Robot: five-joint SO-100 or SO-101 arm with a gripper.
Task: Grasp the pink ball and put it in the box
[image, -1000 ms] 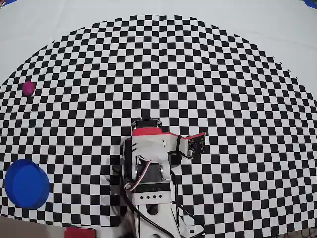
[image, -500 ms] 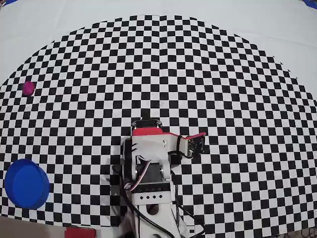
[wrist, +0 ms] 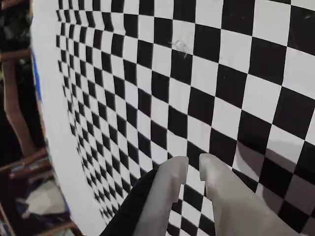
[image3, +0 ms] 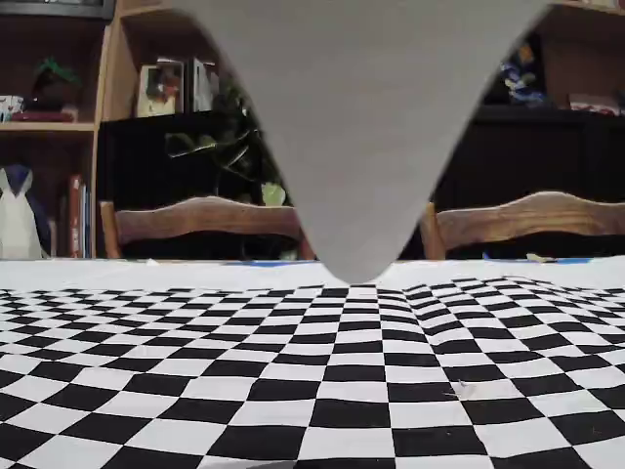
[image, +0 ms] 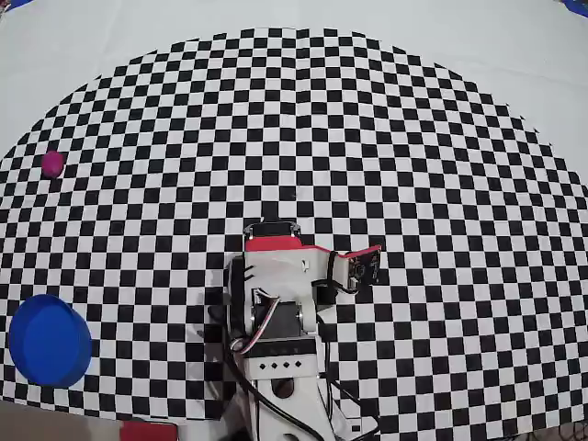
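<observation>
The arm sat folded near its base and the grasp had not yet begun, so the next move called for a swing and long reach toward the pink ball [image: 52,163]. In the wrist view the gripper [wrist: 193,166] held nothing, its pale fingertips nearly closed with only a thin gap between them. Overhead, the ball lay well apart from the gripper [image: 366,266], far to its left and farther from the base, with the box [image: 48,340] below the ball near the mat's left edge.
</observation>
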